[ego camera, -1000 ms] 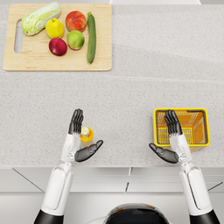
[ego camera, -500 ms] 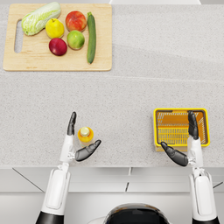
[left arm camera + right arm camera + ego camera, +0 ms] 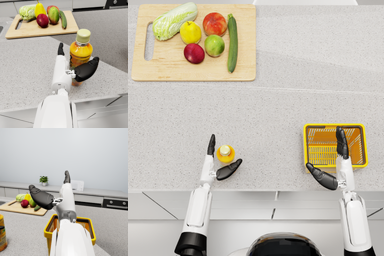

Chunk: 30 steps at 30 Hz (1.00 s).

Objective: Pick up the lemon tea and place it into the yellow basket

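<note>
**Lemon tea standing between the left hand's fingers and thumb**

Lemon tea (image 3: 225, 153), an orange bottle with a pale green cap, stood upright on the speckled grey tabletop (image 3: 278, 105) near its front edge. The left hand (image 3: 217, 162) was open around it, fingers extended on one side and thumb on the other; whether either touched the bottle could not be told. In the left wrist view the bottle (image 3: 80, 53) rose just beyond the thumb. The yellow basket (image 3: 358, 130) sat well apart to the right. The right hand (image 3: 333, 165) hovered at the basket's near edge, open and holding nothing. A wooden cutting board (image 3: 178, 72) with fruit and vegetables lay at the far left.
</note>
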Each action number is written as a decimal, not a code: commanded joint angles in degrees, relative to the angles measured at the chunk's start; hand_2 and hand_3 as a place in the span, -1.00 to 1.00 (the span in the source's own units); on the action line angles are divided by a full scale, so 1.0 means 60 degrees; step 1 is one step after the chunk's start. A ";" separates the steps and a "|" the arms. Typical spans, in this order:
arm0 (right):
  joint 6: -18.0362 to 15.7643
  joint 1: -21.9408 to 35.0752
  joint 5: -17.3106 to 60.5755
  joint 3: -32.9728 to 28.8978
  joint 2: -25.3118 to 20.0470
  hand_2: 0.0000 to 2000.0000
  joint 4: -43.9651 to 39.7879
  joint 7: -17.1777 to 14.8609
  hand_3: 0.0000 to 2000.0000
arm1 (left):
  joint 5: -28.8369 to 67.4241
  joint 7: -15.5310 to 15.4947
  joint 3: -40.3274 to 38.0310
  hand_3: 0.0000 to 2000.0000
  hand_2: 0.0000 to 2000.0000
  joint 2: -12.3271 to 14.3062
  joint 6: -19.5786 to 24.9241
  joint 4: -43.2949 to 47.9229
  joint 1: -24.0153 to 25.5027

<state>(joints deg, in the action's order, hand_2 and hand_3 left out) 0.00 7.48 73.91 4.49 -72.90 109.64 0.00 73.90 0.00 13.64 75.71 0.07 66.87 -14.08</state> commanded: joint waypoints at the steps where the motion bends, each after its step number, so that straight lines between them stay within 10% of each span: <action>1: 0.0000 0.0081 0.0000 0.0154 -0.0048 -1.00 -0.0142 0.0000 -1.00 | 0.0000 0.0003 -0.0006 -0.67 0.36 0.0216 0.0018 -0.0327 -0.0518; 2: 0.0000 0.0097 0.0000 0.0153 -0.0074 -1.00 -0.0202 0.0000 -1.00 | 0.0000 0.0000 0.0060 -0.35 1.00 0.0284 0.0117 -0.0465 -0.0612; 6: 0.0000 0.0105 0.0000 0.0177 -0.0159 -1.00 -0.0195 0.0000 -1.00 | 0.0009 -0.0014 -0.0059 0.96 1.00 0.0482 0.0258 -0.1327 -0.1013; 16: 0.0000 0.1223 -0.0002 0.2160 -0.1269 -1.00 -0.0966 0.0000 -1.00 | 0.0004 -0.0061 -0.0234 1.00 1.00 0.0898 0.0829 0.4277 -0.1254; 30: 0.0011 0.3458 0.1861 0.3814 -0.2539 -1.00 -0.3185 -0.0003 -1.00 | 0.0016 -0.0060 0.1967 1.00 1.00 0.2029 0.1050 0.4793 -0.2256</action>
<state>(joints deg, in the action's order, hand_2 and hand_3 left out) 0.17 24.42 85.29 24.24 -87.33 91.86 -0.06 74.17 -0.20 22.14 86.61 5.36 95.28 -26.50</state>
